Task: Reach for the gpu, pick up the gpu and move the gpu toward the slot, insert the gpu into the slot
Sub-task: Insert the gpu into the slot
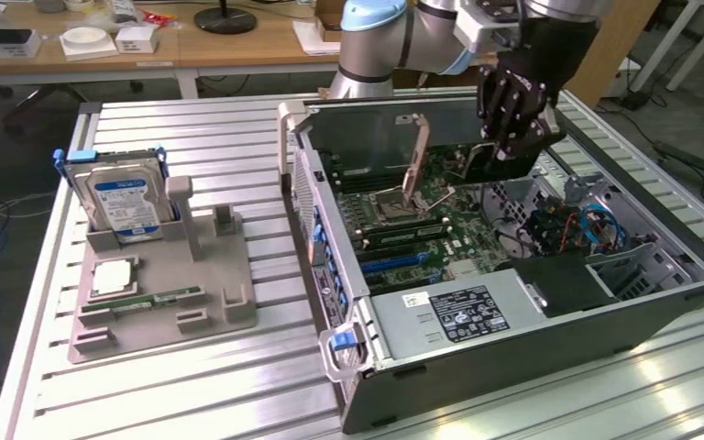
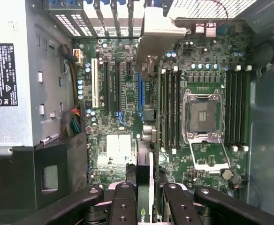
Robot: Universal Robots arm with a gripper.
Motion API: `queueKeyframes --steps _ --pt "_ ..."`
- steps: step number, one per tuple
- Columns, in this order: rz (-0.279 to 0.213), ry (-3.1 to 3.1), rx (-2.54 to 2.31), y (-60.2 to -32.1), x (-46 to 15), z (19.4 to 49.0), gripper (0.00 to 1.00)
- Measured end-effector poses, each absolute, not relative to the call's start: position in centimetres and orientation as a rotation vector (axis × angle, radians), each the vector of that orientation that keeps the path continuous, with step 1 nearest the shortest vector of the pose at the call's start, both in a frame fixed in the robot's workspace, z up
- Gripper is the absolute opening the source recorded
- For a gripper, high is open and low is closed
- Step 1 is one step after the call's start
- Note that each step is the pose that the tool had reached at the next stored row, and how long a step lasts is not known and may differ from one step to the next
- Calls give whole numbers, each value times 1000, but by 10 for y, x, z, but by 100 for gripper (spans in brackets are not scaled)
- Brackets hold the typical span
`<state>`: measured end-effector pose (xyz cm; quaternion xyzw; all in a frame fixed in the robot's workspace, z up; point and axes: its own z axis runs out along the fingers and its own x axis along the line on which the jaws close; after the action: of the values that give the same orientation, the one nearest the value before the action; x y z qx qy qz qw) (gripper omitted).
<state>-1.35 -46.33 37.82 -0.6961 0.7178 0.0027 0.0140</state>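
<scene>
My gripper (image 1: 513, 137) hangs over the open computer case (image 1: 645, 312), shut on the gpu (image 1: 502, 168), a dark flat card held on edge above the motherboard. In the wrist view the gpu (image 2: 143, 206) runs edge-on between my two black fingers (image 2: 124, 199), and its silvery metal bracket (image 2: 158, 33) reaches toward the case's rear openings. The card sits above and roughly in line with the blue slot (image 2: 140, 93) on the motherboard, not touching it. That blue slot (image 1: 395, 262) also lies low in the case in the exterior view.
A grey power supply (image 1: 475, 312) fills the case's near corner. The bare CPU socket (image 2: 203, 115) and memory slots flank the card. On the exterior view's left, a grey fixture (image 1: 162, 293) holds a blue-labelled hard drive (image 1: 120, 197), a CPU chip (image 1: 114, 275) and a green memory stick (image 1: 157, 298).
</scene>
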Motion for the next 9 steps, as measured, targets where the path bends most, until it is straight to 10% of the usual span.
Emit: queueKeyframes --steps 9 --pt "9 2236 -2168 -463 -15 362 27"
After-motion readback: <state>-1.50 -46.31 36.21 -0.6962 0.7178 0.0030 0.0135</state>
